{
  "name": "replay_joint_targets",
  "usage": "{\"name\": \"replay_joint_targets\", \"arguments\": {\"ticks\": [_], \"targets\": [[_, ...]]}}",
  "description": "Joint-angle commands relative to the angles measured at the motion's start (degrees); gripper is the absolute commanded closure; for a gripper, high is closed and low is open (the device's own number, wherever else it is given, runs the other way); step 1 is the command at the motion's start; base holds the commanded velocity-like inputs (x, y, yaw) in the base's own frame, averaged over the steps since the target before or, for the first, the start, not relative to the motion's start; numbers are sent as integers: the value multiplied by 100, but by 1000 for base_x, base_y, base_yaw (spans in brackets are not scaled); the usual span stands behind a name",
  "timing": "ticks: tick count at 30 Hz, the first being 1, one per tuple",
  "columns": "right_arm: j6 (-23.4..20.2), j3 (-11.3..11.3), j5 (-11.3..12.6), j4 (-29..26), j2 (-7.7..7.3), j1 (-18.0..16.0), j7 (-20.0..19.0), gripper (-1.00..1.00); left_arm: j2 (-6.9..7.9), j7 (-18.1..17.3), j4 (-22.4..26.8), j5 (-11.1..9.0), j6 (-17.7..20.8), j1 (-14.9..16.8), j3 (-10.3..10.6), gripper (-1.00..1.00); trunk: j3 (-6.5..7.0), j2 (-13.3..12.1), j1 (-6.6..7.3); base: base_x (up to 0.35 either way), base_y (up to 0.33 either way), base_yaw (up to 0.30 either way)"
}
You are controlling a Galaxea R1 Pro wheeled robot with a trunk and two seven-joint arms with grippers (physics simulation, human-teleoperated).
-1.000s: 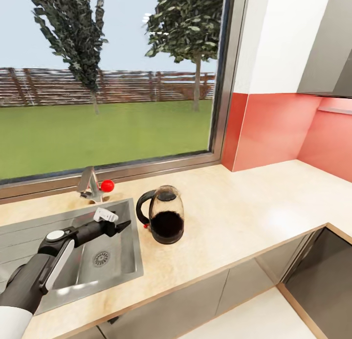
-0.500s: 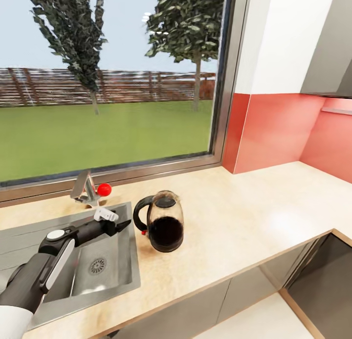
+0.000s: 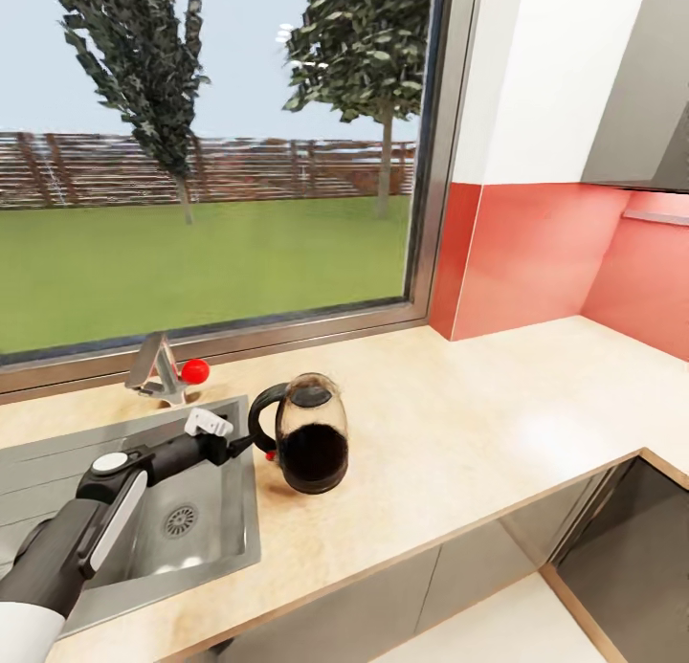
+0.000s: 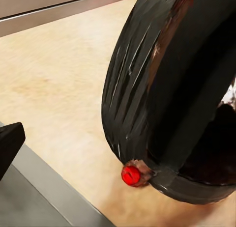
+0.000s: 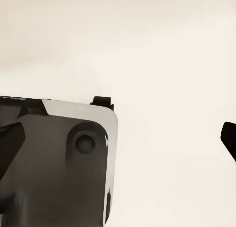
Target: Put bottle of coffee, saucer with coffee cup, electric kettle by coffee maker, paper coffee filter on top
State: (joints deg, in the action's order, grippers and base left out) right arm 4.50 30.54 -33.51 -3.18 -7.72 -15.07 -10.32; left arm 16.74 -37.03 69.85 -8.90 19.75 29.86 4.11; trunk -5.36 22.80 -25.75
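Observation:
The electric kettle [image 3: 309, 436], a glass body with dark contents and a black handle, stands upright on the beige countertop [image 3: 469, 424] just right of the sink. My left gripper [image 3: 239, 443] reaches over the sink, its tips right at the kettle's handle and open. Close up in the left wrist view, the black handle [image 4: 132, 89] and a small red switch [image 4: 131, 174] show, with one fingertip [image 4: 10, 146] at the edge. In the right wrist view my right gripper [image 5: 118, 138] hangs open over pale floor. The coffee maker, coffee bottle, filter, saucer and cup are out of view.
A steel sink [image 3: 251, 510] lies at the left with a faucet [image 3: 153, 368] and red knob [image 3: 195, 371] behind it. A large window backs the counter, and a red backsplash [image 3: 526, 261] meets the right corner. A dark appliance top [image 3: 632, 539] sits low right.
The whole view has shifted, so the camera moved. The gap between my left gripper's tips and the kettle's handle has closed. The kettle stands as before on the counter.

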Motion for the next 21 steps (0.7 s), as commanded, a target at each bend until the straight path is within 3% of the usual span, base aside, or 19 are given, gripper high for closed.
{"name": "replay_joint_targets", "arguments": {"ticks": [1, 21], "targets": [[16, 49, -43, 2, -1, -4, -22, -100, 5, 4, 3, -59, 54, 6, 6, -100, -13, 13, -4, 0, -5, 0], [16, 49, -43, 2, -1, -4, -23, -100, 5, 10, 3, -56, 49, 17, 19, -100, -13, 13, -4, 84, -40, 0]]}}
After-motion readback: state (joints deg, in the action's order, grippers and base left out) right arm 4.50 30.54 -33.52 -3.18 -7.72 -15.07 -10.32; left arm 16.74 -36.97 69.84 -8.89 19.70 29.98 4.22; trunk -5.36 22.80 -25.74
